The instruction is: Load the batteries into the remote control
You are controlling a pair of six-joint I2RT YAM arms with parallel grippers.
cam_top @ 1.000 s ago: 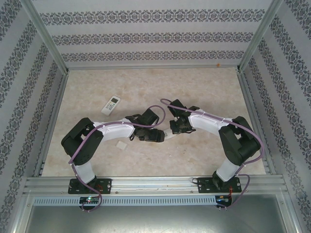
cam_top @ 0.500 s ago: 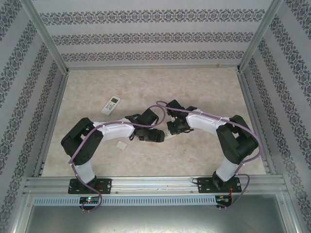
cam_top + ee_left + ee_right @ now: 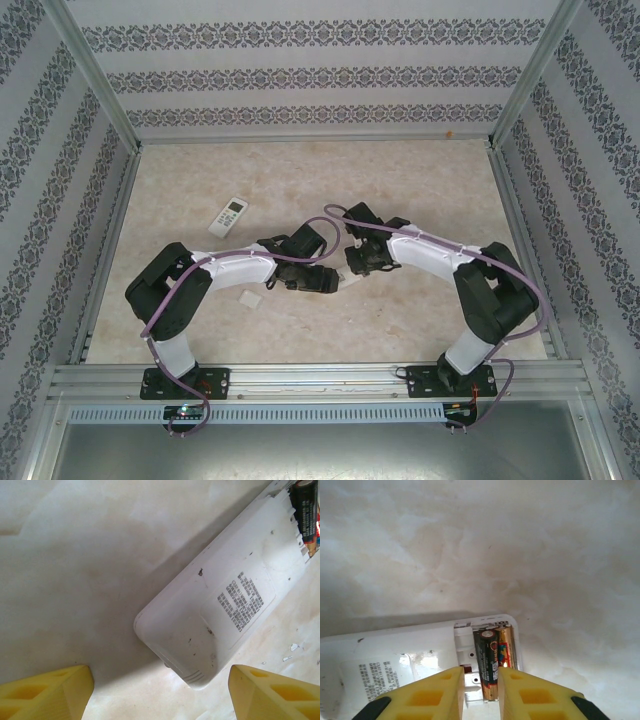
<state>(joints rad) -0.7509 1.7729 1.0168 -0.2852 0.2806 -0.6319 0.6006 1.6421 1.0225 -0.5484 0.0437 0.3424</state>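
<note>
Snugly in smooth white remote [image 3: 405, 642], two cylindrical batteries [image 3: 493, 660]; left gripper [image 3: 160, 672] agape, right gripper [image 3: 480, 674] ajar.

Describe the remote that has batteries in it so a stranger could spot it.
On the marbled table, look where the left arm and right arm meet. The white remote lies there label side up, its battery bay open with two batteries inside. The other remote lies alone toward the far left.

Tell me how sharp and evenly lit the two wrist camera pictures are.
Left wrist view: the remote control is crisp down to its label print, with a soft shadow up-left on the table; the left claw looks blurred. Right wrist view: the batteries are in focus; the table beyond looks pale.
</note>
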